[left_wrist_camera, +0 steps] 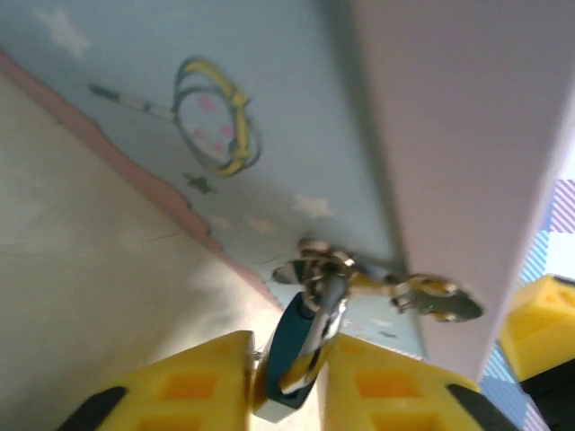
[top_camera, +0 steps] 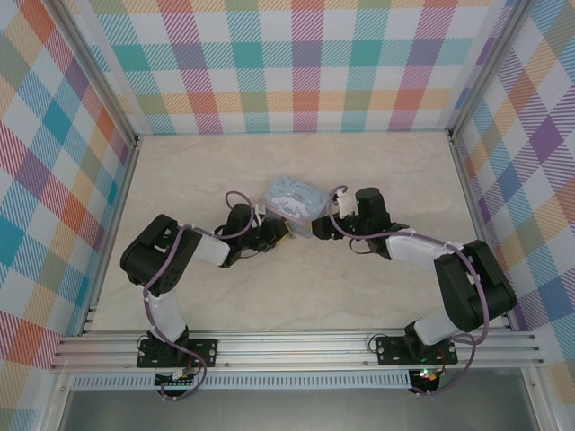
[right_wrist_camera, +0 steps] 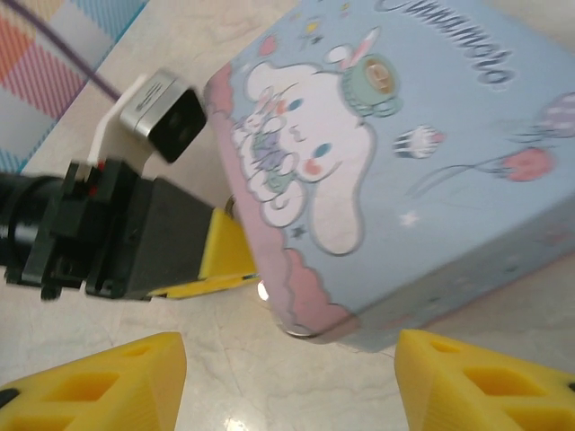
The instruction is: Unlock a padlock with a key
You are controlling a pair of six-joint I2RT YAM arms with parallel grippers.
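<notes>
While the left gripper (top_camera: 277, 236) sat just left of worktop (top_camera: 225, 296) centre, its yellow fingers (left_wrist_camera: 207, 386) flanked the padlock (left_wrist_camera: 286, 359) close on both sides; can't tell if clamped or loose. Padlock hung by its shackle (left_wrist_camera: 319, 269) off the tin (top_camera: 295, 197), which stood mid-worktop, a bit twd the far edge. Metal clasp lay against the tin wall just right of shackle, apart from padlock body. Right gripper (right_wrist_camera: 289, 346) faced the tin's corner, fingers wide apart.
</notes>
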